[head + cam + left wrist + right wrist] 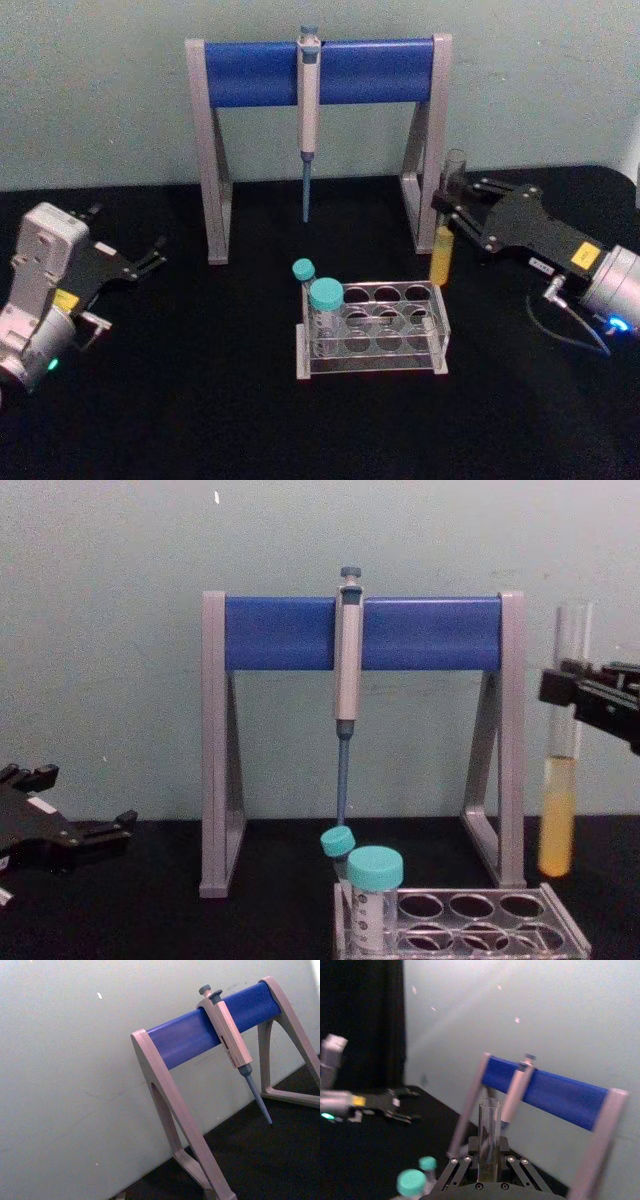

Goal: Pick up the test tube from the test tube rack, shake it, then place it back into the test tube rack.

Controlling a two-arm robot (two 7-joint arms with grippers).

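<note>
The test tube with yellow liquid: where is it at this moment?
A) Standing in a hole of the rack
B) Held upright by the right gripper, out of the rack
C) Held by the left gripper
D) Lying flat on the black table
B: the right gripper is shut on the test tube, which hangs upright with its round bottom near the test tube rack, in no hole.

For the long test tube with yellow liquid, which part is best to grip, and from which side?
Grip the bare glass upper part of the test tube, above the liquid, coming level from the side, as the right gripper does. It stands upright, slim and round, mouth open; the bottom end is left free for the test tube rack.
</note>
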